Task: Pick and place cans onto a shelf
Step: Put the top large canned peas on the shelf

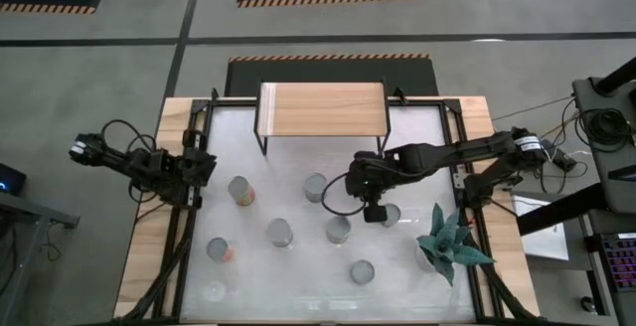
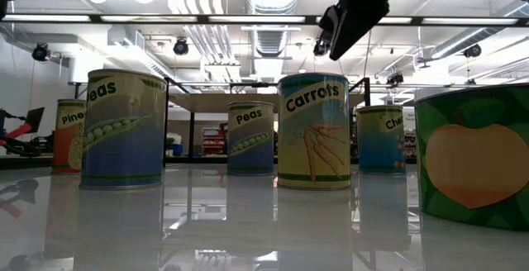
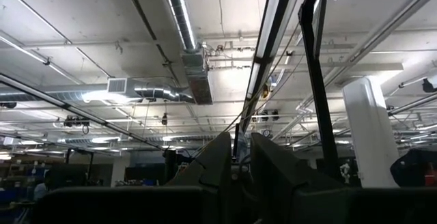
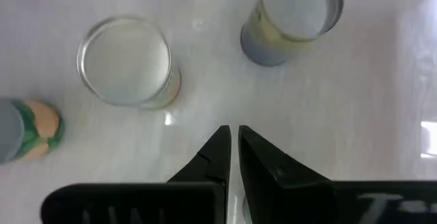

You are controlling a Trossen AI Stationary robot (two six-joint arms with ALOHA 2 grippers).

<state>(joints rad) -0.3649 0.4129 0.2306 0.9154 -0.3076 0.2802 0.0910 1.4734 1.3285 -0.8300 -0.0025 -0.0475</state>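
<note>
Seven cans (image 1: pixel 280 232) stand scattered on the white table (image 1: pixel 298 296). Above them at mid-table, the right gripper (image 1: pixel 375 212) hovers, fingers together and empty. The left gripper (image 1: pixel 202 164) waits shut at the table's left edge; the shelf (image 1: pixel 321 109) stands bare at the far edge.

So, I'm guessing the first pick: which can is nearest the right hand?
The can partly hidden under the right hand, beside the plant; the other cans stand clear of it.
</note>
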